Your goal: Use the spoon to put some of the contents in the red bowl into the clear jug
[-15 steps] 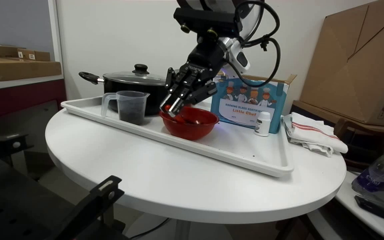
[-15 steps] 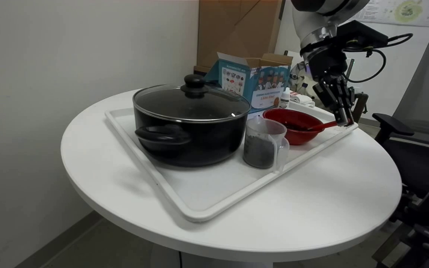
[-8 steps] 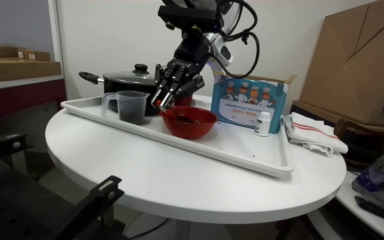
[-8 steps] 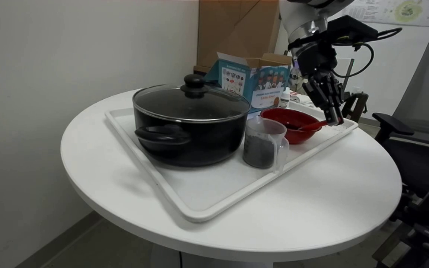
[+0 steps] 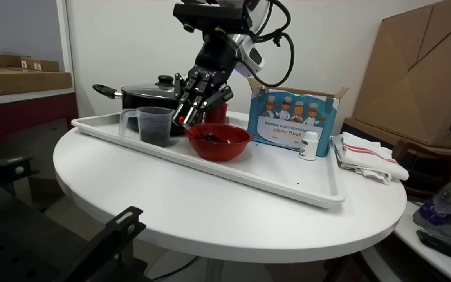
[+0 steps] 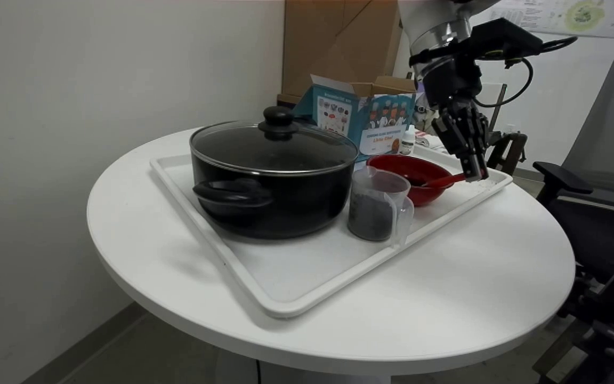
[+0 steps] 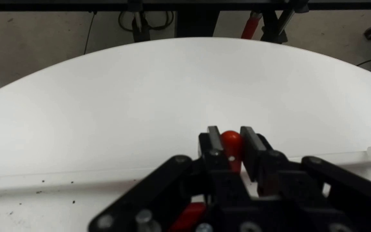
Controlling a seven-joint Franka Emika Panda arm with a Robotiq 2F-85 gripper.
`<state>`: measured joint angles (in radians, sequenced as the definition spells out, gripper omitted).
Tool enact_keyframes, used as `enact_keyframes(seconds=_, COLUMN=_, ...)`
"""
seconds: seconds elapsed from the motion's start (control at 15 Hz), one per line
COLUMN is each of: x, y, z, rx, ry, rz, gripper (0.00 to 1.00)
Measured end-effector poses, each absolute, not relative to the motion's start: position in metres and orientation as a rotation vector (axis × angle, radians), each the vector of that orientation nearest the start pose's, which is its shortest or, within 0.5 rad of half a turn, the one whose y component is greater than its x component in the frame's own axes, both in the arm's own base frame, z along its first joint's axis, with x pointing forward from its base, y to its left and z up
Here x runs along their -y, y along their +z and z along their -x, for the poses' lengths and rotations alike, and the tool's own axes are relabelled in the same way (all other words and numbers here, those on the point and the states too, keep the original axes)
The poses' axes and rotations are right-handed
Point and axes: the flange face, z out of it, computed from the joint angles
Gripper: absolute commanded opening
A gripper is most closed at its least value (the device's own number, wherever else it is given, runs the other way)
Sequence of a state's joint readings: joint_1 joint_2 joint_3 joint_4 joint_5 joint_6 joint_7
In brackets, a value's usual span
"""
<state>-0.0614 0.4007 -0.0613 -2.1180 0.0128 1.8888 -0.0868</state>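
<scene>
The pincer (image 5: 184,115) has the spoon (image 6: 445,182) nipped near the end of its red handle, the pads (image 7: 253,140) apart only by the handle's thickness; in the wrist view the round tip shows between them. The spoon tilts down over the rim of the bowl (image 5: 219,152), crossing it near 9 o'clock in an exterior view, with its lower end inside among dark contents (image 5: 211,137). Whether it carries a load, or touches the rim, I cannot tell.

The bowl sits upright on the tray (image 5: 280,188). From it, in an exterior view, the jug (image 5: 154,121) stands upright and near, between 9 and 10 o'clock, its handle toward 9, dark matter (image 6: 369,217) filling its lower part. The pot (image 5: 151,102), lid on, is just beyond the jug at 10 o'clock. A dark-red item (image 5: 218,113), partly hidden, is upright at 12. The blue box (image 5: 292,117) stands at 2 with its flaps up, and the white bottle (image 5: 308,148) before it at 3.

Dark specks (image 7: 73,202) dot the tray toward 8 o'clock in the wrist view. The tray rests on the round white counter (image 5: 194,211); off the tray, at 3 o'clock, lies a folded towel (image 5: 370,156) with red stripes.
</scene>
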Motion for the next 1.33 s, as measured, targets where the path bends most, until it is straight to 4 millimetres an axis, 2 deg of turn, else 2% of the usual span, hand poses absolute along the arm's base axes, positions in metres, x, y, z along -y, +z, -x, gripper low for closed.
enact_keyframes(seconds=0.73, x=0.062, y=0.188, z=-0.484, rx=-0.153, ry=0.751, rz=3.051, gripper=0.09)
enact_keyframes(seconds=1.33, x=0.05, y=0.197, z=-0.465, rx=-0.146, ry=0.696, rz=3.057, gripper=0.09)
